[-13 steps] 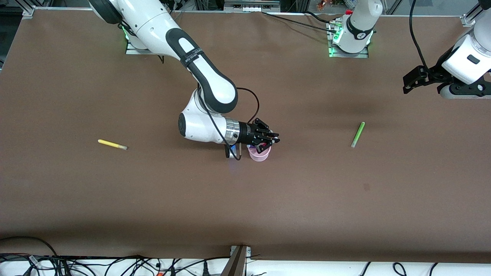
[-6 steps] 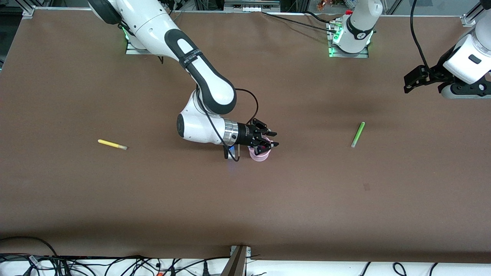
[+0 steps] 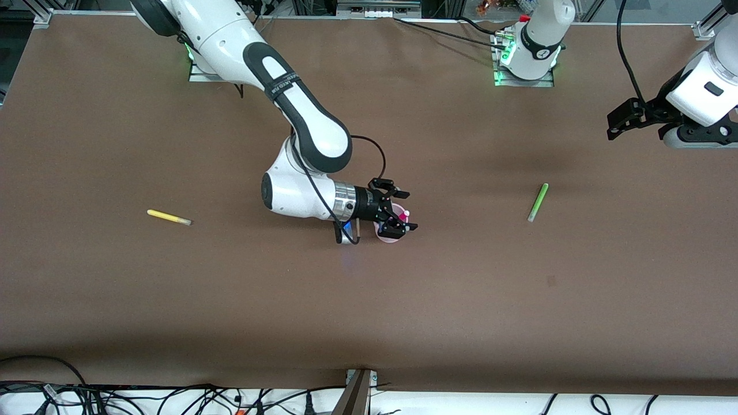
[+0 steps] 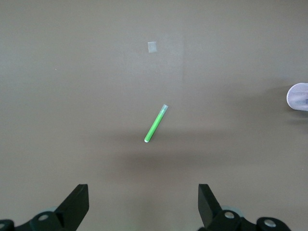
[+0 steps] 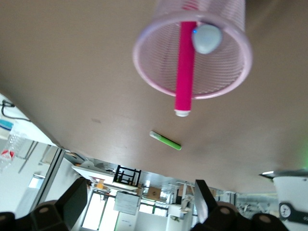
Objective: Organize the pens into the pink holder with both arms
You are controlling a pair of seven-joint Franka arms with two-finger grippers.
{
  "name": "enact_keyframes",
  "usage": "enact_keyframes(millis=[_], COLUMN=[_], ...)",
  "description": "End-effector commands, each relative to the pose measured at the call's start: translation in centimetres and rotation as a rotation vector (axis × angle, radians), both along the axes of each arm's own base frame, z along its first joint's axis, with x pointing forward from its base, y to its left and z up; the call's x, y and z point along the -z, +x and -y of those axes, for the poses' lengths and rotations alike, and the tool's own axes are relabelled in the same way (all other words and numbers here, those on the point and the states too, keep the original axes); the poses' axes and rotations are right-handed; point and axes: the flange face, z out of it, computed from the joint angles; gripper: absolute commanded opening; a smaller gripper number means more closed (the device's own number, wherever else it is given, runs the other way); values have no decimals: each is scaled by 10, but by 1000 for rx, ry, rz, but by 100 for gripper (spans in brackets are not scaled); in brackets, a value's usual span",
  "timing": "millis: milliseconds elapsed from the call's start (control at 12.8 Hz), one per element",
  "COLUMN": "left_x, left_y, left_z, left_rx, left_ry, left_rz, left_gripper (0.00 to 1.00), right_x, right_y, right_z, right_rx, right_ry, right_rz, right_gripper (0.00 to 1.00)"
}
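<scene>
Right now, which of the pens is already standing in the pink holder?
The magenta pen: it stands inside the pink holder, under the open right gripper. The yellow pen and green pen lie flat on the table.

Matt brown table [image 3: 519,300], translucent pink mesh-walled holder [image 5: 231,72], smooth glossy magenta pen [image 5: 184,67], glossy white arm shells [image 3: 230,34]

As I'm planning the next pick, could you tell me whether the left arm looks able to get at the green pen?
Probably yes: the green pen lies alone on bare table, and the left gripper hangs over it with fingers open.
</scene>
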Motion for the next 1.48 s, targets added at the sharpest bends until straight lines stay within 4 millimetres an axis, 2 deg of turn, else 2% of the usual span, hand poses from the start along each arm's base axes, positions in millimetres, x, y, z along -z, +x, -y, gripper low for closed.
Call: enact_keyframes(millis=[0, 156, 312, 468, 546, 702, 937, 1171, 1405], left_x=[-8, -8, -7, -6, -6, -7, -7, -7, -8], left_y=[-3, -3, -5, -5, -5, -5, -5, -5, -6], left_z=[-2, -3, -3, -3, -3, -3, 0, 2, 5], left_rx=[-8, -10, -12, -12, -12, -12, -7, -5, -6], left_ry=[7, 7, 8, 8, 8, 8, 8, 9, 9], left_rz=[-1, -1, -13, -16, -16, -14, -14, -14, -15], left_gripper=[100, 100, 100, 100, 100, 100, 100, 100, 100], right_x=[-57, -76, -104, -128, -149, -187, -227, -255, -278], right_y=[7, 21, 33, 36, 33, 13, -17, -41, -62], right_z=[33, 83, 137, 193, 227, 276, 320, 350, 373], right_rx=[-153, -225, -330, -477, -567, -701, -803, -932, -1031], right_ry=[-129, -251, -275, -275, -290, -374, -494, -553, -628], right_rz=[237, 261, 275, 322, 370, 402, 436, 522, 532], right_gripper=[100, 100, 100, 100, 100, 100, 100, 100, 100])
